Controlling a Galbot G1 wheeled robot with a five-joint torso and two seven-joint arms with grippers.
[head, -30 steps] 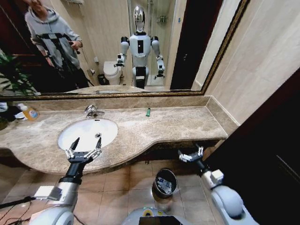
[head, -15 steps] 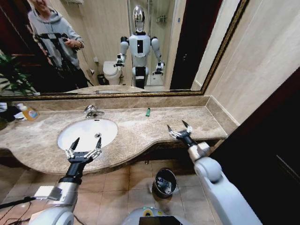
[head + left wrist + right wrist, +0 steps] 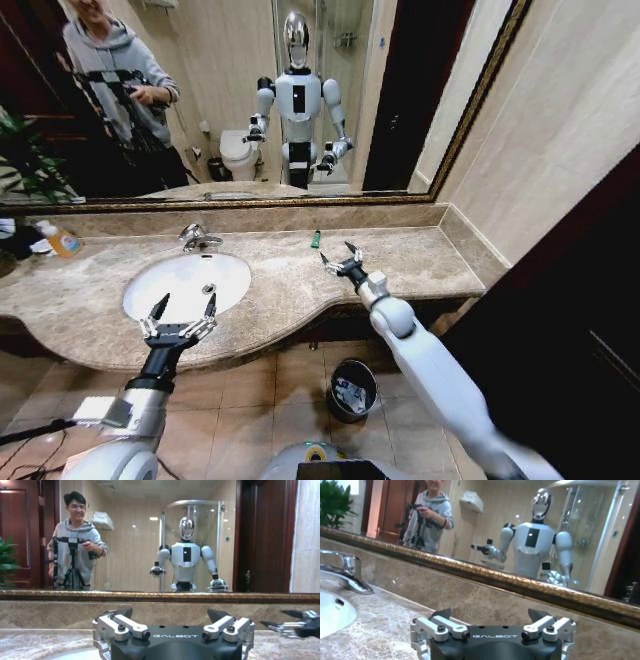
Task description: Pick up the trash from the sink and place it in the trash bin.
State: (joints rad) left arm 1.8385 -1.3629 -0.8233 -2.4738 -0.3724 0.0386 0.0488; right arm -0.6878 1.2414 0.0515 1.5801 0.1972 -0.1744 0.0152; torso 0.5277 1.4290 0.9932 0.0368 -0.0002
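Note:
The white oval sink [image 3: 180, 280] is set in the beige marble countertop [image 3: 400, 262], and its basin looks bare apart from the drain. A tiny green tube [image 3: 316, 239] of trash lies on the counter by the back ledge. My right gripper [image 3: 342, 258] hovers open just in front and to the right of that tube, with nothing between its fingers. My left gripper [image 3: 178, 318] is open over the sink's front rim. The trash bin [image 3: 352, 388] stands on the floor below the counter edge, with litter inside. The wrist views show the left gripper [image 3: 170, 613] and the right gripper [image 3: 490, 614] open and empty.
A chrome faucet [image 3: 198, 237] stands behind the basin. A white-capped soap bottle [image 3: 62, 240] sits at the counter's far left beside a plant. A gold-framed mirror [image 3: 250, 100] backs the counter. A wall closes off the right end.
My right arm has swung left over the countertop toward the green tube. The left arm has stayed still.

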